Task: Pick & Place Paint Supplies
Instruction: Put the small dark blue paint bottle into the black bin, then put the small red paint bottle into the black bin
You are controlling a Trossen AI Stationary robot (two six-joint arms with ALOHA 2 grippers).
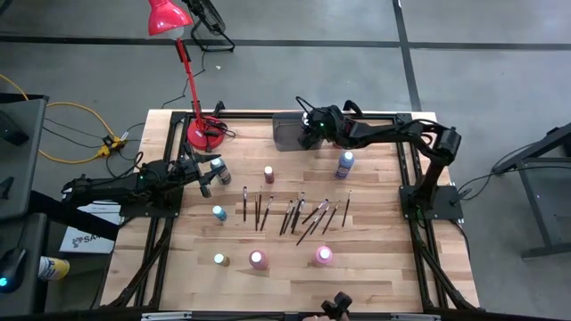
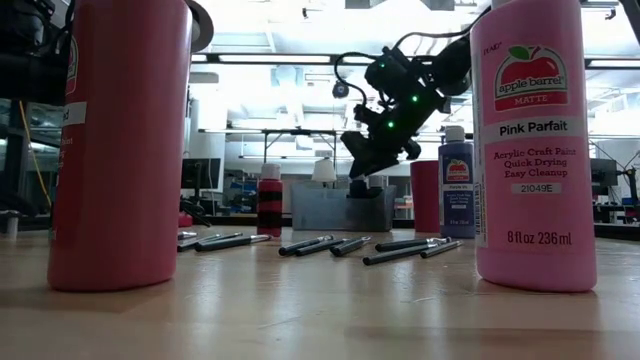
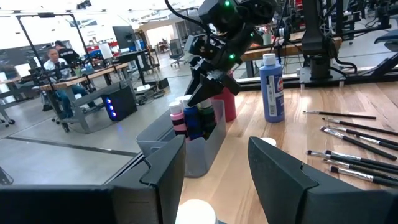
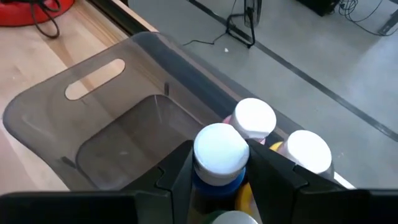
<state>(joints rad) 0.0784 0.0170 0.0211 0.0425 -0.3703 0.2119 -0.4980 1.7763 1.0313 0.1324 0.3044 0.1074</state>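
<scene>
1. Right hand [image 4: 217, 171] stands inside the grey bin [image 4: 93, 99] at the far edge of the counter [image 1: 375, 267], its fingers clasping a white-capped blue bottle [image 4: 219, 155] beside bottles already stowed there.
2. Left hand [image 3: 214, 186] is raised at the counter's left side, fingers apart around a white-capped bottle [image 3: 196, 213]; whether they press on it cannot be told.
3. Risk, right side: letting go while the bottle is tilted or resting on a neighbour's cap could tip it or topple the packed bottles [image 4: 308, 149]; the fingers could also drag a neighbour on withdrawal.
4. Risk, left side: a loose or off-centre grip may knock the bottle over.
5. Still on the counter: a row of paintbrushes [image 1: 294, 214] at mid-counter and several bottles, including two pink ones [image 1: 322, 256] near the front.
6. Both wrist views show the bin's contents and the grip; the high view alone shows the overall layout; the low view shows the right hand dipping into the bin.
</scene>
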